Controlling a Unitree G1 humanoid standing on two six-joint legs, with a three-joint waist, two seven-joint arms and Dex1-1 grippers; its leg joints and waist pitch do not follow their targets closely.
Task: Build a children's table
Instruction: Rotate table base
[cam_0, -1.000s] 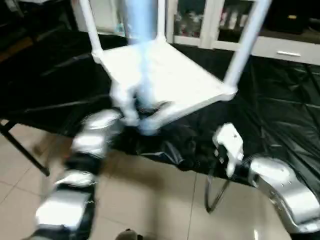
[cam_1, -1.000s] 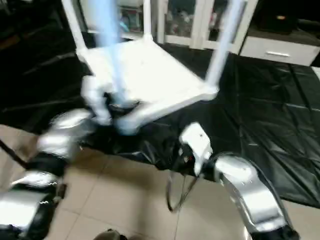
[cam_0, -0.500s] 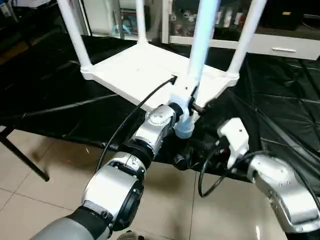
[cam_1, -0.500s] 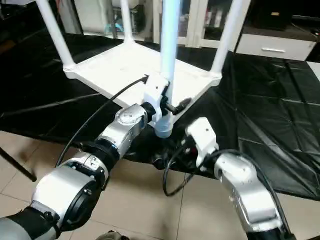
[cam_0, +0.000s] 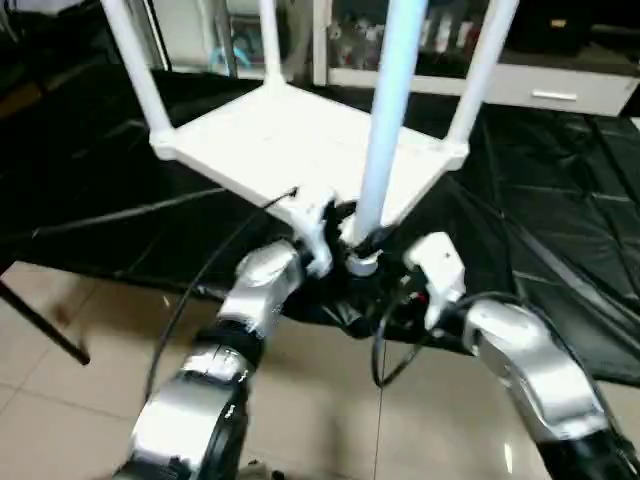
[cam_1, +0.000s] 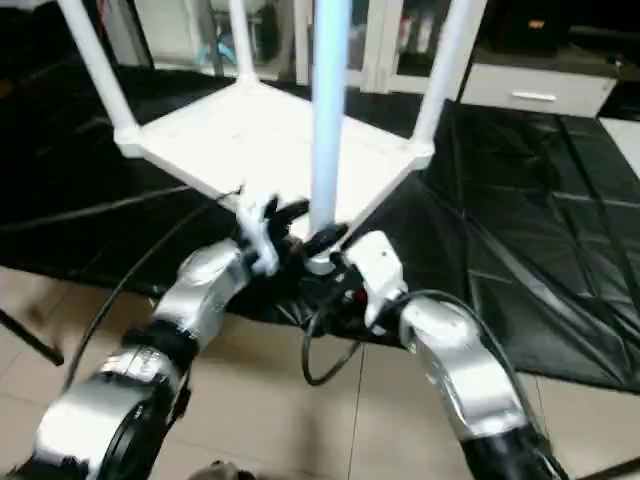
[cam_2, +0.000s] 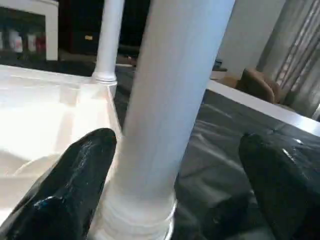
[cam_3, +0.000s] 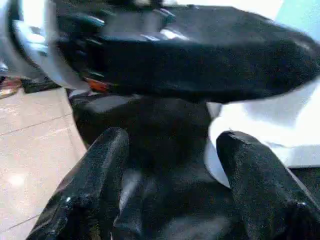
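The white plastic square tabletop (cam_0: 300, 150) is lying upside down on the black plastic sheet (cam_0: 560, 230), legs pointing up. My left gripper (cam_0: 352, 238) is spreading wide around the base of the near white tapered tube leg (cam_0: 385, 120), neither finger (cam_2: 75, 185) touching it. My right gripper (cam_3: 170, 195) is hovering released just beside that corner.

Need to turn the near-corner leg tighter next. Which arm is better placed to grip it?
Left. The left gripper already straddles the near leg at its base, fingers open either side. The right gripper sits lower beside the tabletop corner, open, nothing between its fingers.
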